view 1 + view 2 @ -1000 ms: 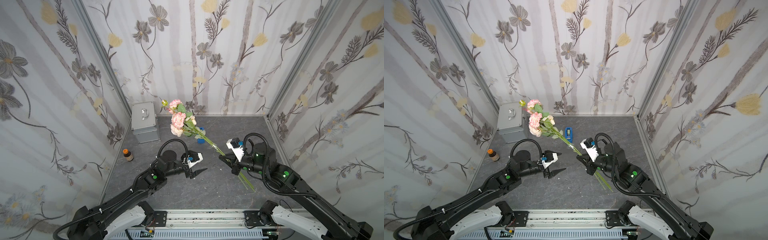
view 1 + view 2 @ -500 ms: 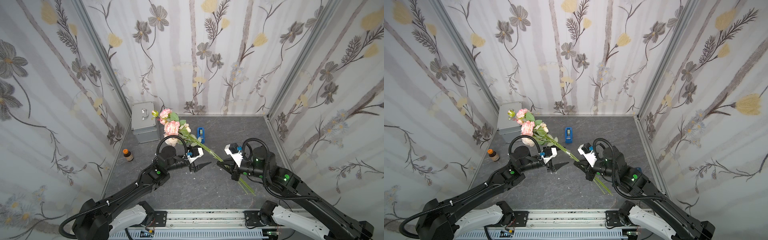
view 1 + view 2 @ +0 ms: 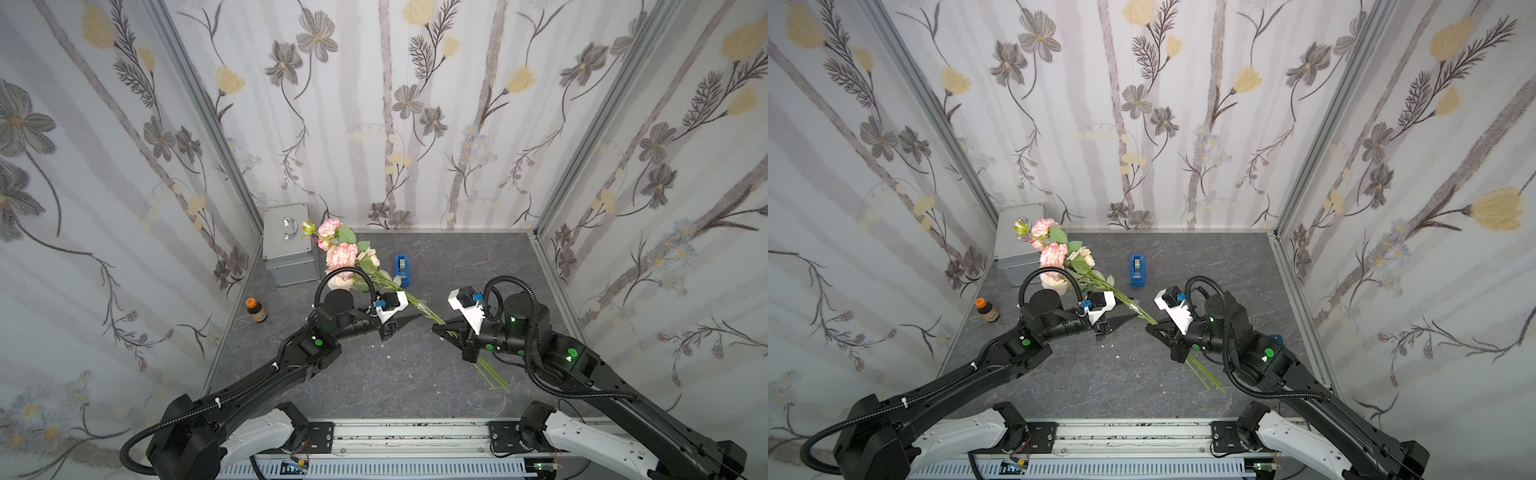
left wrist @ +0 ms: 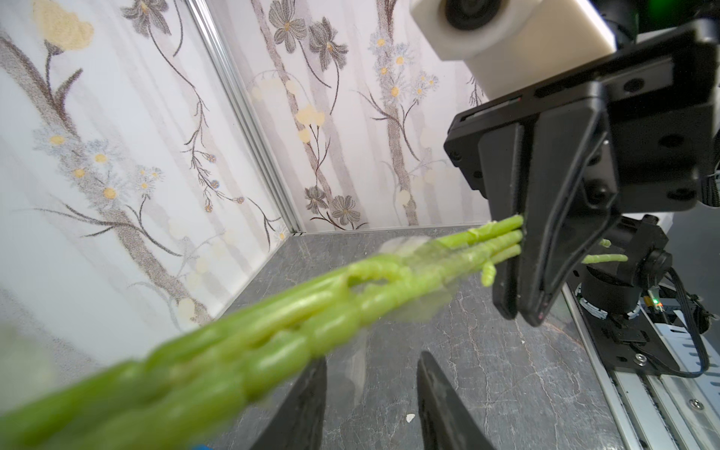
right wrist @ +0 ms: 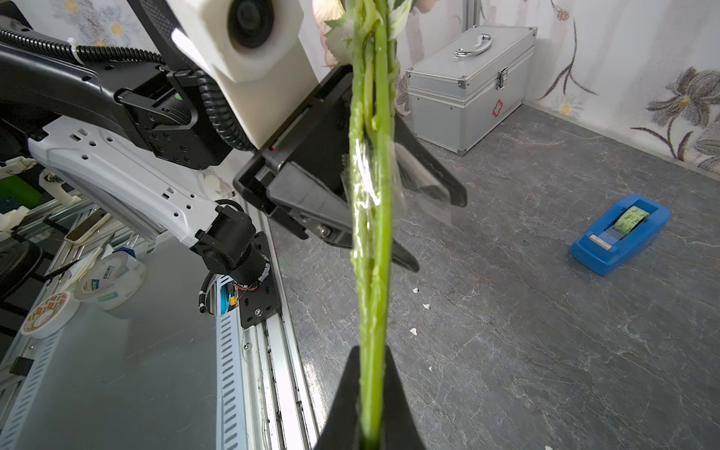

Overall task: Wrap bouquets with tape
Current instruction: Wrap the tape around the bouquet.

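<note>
- Table: grey marbled top, mostly bare.
- Silver case: far-left corner, lid shut.
- Bouquet: held off the table near the centre, with the stems slanting from near right up to the pink heads at far left. Over the last second the heads have swung left. In both top views the yellowish bud now overlaps the case.
- Right gripper: pressed together on the stems partway down, with the cut ends poking out at near right. We see no change in this grip.
- Left gripper: it has come in from the near left and now sits at the stems, just left of the right gripper. Its jaws have narrowed, though a gap still shows. We cannot tell whether the stems lie between the tips or just past them.
- Tape dispenser: on the table, far of centre, just right of the leaves and well apart from both grippers.
- Tape strip: a clear piece is already round the stems between the grippers, with one flap hanging loose by a left finger. We judge the closing jaws are meant to press that flap down and finish the wrap. The flap could stick to the finger instead.
</note>
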You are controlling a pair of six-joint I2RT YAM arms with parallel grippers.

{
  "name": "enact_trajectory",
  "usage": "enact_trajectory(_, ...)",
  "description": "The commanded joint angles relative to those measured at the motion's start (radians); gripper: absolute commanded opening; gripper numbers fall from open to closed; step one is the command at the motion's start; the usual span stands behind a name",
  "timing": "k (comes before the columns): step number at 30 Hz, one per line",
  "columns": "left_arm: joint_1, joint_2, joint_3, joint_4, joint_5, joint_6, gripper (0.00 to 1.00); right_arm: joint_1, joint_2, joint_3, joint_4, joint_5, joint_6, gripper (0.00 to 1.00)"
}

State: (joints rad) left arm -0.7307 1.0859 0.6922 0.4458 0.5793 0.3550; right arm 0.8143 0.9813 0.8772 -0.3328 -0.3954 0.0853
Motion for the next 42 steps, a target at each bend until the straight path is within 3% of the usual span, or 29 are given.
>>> enact_trajectory(1,-0.001,0.008,0.017,-0.012,0.006,0.000,0.33,0.003,-0.004,0.012,0.083,-0.018,-0.002,0.00)
enact_trajectory(5,-0.004,0.009,0.018,-0.023,0.011,0.002,0.26,0.002,-0.008,0.020,0.082,-0.006,-0.001,0.00)
enact_trajectory(13,-0.012,-0.017,0.020,-0.070,0.031,0.004,0.00,-0.003,0.002,0.029,0.085,0.042,0.004,0.00)
enact_trajectory(25,-0.032,-0.080,0.010,-0.097,0.053,-0.012,0.00,-0.012,0.067,0.039,0.062,0.158,0.009,0.00)
enact_trajectory(42,-0.051,-0.048,0.069,-0.062,-0.009,-0.070,0.02,0.022,0.090,-0.025,0.097,0.068,-0.048,0.00)
